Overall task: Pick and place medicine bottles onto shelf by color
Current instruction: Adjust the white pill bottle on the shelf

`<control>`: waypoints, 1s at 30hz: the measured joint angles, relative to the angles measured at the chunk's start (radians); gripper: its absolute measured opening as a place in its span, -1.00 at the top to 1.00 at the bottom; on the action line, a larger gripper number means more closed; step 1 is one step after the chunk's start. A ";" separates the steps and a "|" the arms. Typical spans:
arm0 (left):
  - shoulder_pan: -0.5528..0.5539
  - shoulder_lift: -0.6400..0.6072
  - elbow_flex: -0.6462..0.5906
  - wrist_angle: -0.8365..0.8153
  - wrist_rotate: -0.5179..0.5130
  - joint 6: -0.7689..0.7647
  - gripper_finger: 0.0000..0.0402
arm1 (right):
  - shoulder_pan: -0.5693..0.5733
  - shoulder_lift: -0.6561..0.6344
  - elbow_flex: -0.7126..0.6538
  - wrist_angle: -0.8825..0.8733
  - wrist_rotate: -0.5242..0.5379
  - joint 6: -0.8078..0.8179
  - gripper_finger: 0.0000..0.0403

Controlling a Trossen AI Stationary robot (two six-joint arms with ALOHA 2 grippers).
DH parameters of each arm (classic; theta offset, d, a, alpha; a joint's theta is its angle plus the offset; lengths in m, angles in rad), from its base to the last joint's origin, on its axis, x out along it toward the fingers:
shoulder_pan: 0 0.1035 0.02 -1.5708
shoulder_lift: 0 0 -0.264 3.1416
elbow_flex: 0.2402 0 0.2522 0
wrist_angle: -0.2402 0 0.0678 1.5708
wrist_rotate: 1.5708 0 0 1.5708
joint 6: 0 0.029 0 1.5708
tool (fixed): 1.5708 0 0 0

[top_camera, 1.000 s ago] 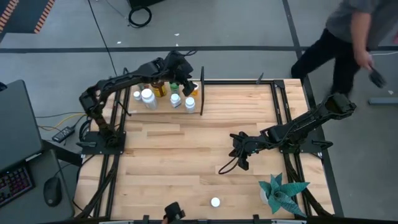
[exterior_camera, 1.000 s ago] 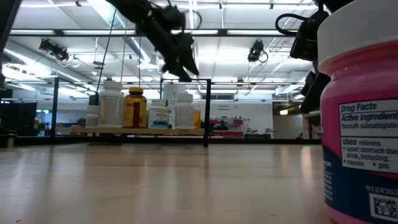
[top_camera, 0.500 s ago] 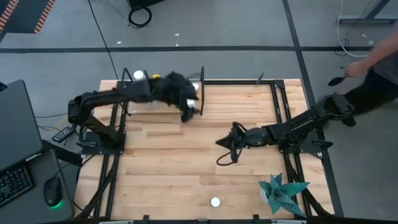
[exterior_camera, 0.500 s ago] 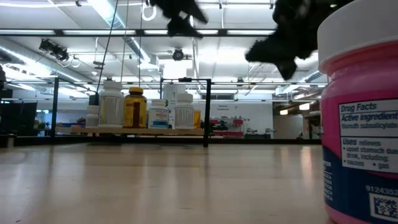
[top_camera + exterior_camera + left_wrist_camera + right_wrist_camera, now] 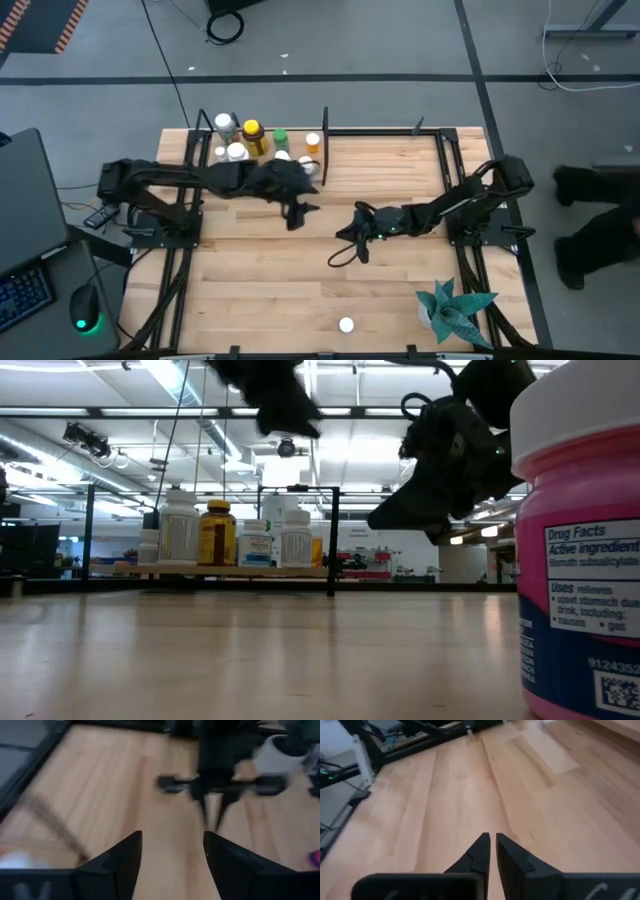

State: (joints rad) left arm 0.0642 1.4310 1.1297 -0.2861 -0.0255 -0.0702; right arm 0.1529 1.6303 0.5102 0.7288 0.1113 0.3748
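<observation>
In the overhead view, the dark left arm is reaching across the upper left of the pale wooden table [image 5: 300, 290], and its left gripper [image 5: 297, 213] is hanging just below the low light-wood shelf [image 5: 262, 172] at the upper middle of the frame. In its own wrist view the two dark fingers [image 5: 120, 857] are standing clearly apart with bare wood between them, holding nothing.

The dark right arm is stretching in from the right edge toward the centre of the frame, and its right gripper [image 5: 357, 233] is sitting over bare planks near the middle. Its wrist view is showing the two black fingertips [image 5: 481, 847] almost touching, only a thin slit between them, with nothing gripped.

The small medicine bottles [image 5: 245, 140] are standing grouped on the shelf at the upper middle of the overhead view; among them are an amber one with a yellow cap, a green-capped one and white-capped ones. In the table-level view they are lining up left of the black upright divider [image 5: 332, 540].

A single white-capped bottle [image 5: 346, 325] is standing alone at the bottom centre of the overhead view; up close at the right edge of the table-level view its body is showing pink [image 5: 580, 560]. A teal spiky plant [image 5: 452, 307] is sitting at the lower right.
</observation>
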 joint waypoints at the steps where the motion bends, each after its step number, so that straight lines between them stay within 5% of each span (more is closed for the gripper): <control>1: 0.008 -0.037 -0.072 0.054 -0.010 -0.010 -0.06 | 0.000 0.012 0.006 0.012 -0.004 0.000 0.80; 5: 0.029 -0.202 -0.322 0.382 -0.033 -0.054 0.05 | -0.007 0.035 0.039 0.018 0.025 -0.009 0.73; 12: -0.013 -0.377 -0.652 0.867 -0.125 -0.159 0.16 | -0.046 0.126 0.215 0.019 0.225 -0.153 0.58; 17: -0.055 -0.404 -0.773 0.943 -0.192 -0.185 0.23 | -0.081 0.237 0.362 -0.009 0.233 -0.237 0.62; 24: -0.114 -0.400 -0.877 0.997 -0.239 -0.183 0.43 | -0.146 0.357 0.474 -0.019 0.294 -0.237 0.95; 30: -0.125 -0.399 -0.909 0.988 -0.252 -0.181 0.65 | -0.182 0.366 0.490 -0.018 0.378 -0.218 0.91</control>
State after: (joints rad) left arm -0.0608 1.0317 0.2207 0.7017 -0.2779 -0.2512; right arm -0.0293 1.9959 0.9999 0.7105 0.4894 0.1568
